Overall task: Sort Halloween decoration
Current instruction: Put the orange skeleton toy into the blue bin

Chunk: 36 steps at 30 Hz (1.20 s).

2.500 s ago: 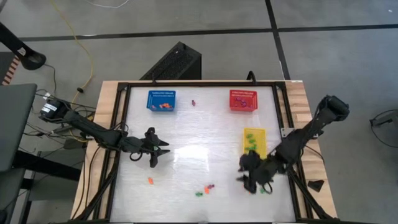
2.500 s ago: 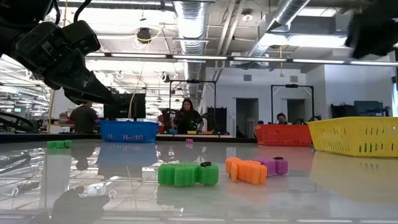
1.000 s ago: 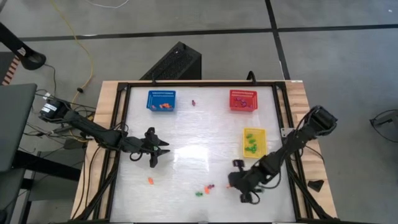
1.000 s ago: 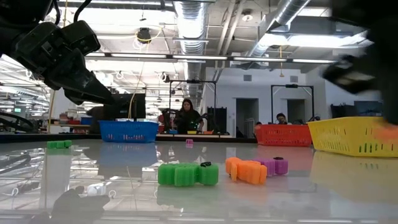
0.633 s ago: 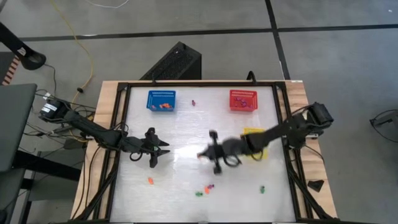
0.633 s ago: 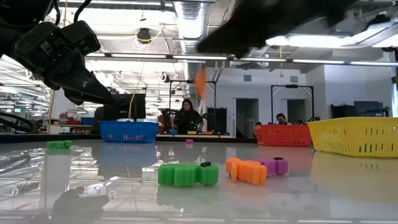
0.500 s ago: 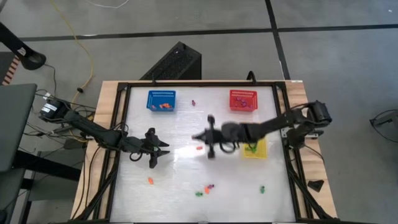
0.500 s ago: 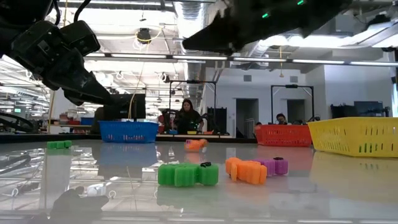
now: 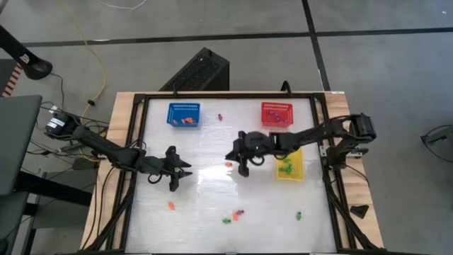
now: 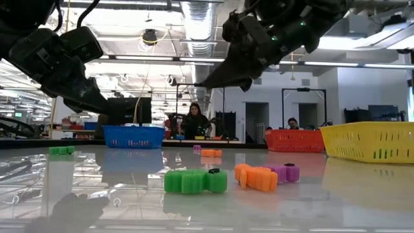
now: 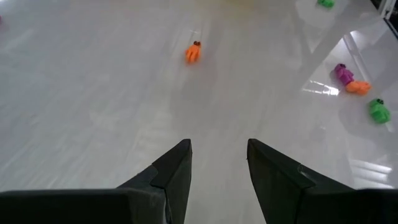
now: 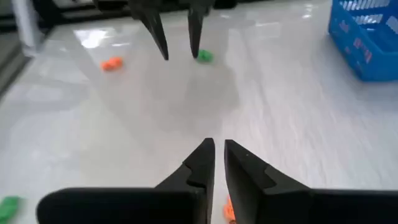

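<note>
Small Halloween decoration trinkets lie scattered on the white table: an orange one (image 9: pixel 228 164) (image 10: pixel 210 153) at the middle, a green one (image 9: pixel 226 220), an orange and purple pair (image 9: pixel 238 212), another orange (image 9: pixel 170 205), a green one (image 9: pixel 298 214) and a purple one (image 9: pixel 220 115). My right gripper (image 9: pixel 236 160) (image 12: pixel 219 155) hovers above the middle orange trinket, fingers a narrow gap apart, with nothing between them. My left gripper (image 9: pixel 185 172) (image 11: pixel 217 155) hangs open and empty over the table's left half.
A blue mesh basket (image 9: pixel 184 113) stands at the far left. A red one (image 9: pixel 276 113) is at the far right and a yellow one (image 9: pixel 290 164) at the right, each with trinkets inside. Bare tabletop lies between the two grippers.
My right gripper has swung from the table's near right toward the middle and the far edge, staying at about the same height. The orange trinket it carried has dropped from it and now lies on the table below it. My left arm has kept still.
</note>
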### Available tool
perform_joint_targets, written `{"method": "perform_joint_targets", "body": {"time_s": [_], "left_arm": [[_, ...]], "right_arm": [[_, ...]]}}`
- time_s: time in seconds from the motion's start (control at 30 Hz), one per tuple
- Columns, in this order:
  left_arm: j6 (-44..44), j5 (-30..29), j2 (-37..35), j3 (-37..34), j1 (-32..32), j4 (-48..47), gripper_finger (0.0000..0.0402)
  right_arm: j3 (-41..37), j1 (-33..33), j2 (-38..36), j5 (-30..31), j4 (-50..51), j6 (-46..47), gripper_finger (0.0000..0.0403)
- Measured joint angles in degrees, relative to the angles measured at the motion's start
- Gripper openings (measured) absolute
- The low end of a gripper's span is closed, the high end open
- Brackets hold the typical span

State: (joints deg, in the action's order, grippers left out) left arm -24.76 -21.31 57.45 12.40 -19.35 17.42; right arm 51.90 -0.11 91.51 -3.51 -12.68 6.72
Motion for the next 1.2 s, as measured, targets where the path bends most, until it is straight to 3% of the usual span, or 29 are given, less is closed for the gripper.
{"method": "perform_joint_targets", "body": {"time_s": [0.17, 0.23, 0.47, 0.8, 0.93, 1.2], "left_arm": [[0.0, 0.0, 0.0, 0.0, 0.0, -0.4, 0.0144], [0.0, 0.0, 0.0, 0.0, 0.0, -0.4, 0.0144], [0.0, 0.1, 0.0, 0.0, 0.0, -0.4, 0.0144], [0.0, 0.1, 0.0, 0.0, 0.0, -0.4, 0.0144], [0.0, 0.1, 0.0, 0.0, 0.0, -0.4, 0.0144], [0.0, 0.1, 0.0, 0.0, 0.0, -0.2, 0.0144]], "right_arm": [[0.0, 6.1, 4.4, 14.5, -2.6, 0.6, 0.0071], [0.1, 7.6, 6.7, 17.5, -4.4, 0.9, 0.0071], [0.1, 8.8, 13.7, 20.2, -10.3, 2.9, 0.0102], [0.0, 8.9, 15.7, 27.4, -6.5, 6.5, 0.0236], [0.0, 9.9, 16.9, 32.3, -6.5, 6.7, 0.0243], [0.2, 11.3, 24.6, 33.7, -14.8, 10.3, 0.0217]]}}
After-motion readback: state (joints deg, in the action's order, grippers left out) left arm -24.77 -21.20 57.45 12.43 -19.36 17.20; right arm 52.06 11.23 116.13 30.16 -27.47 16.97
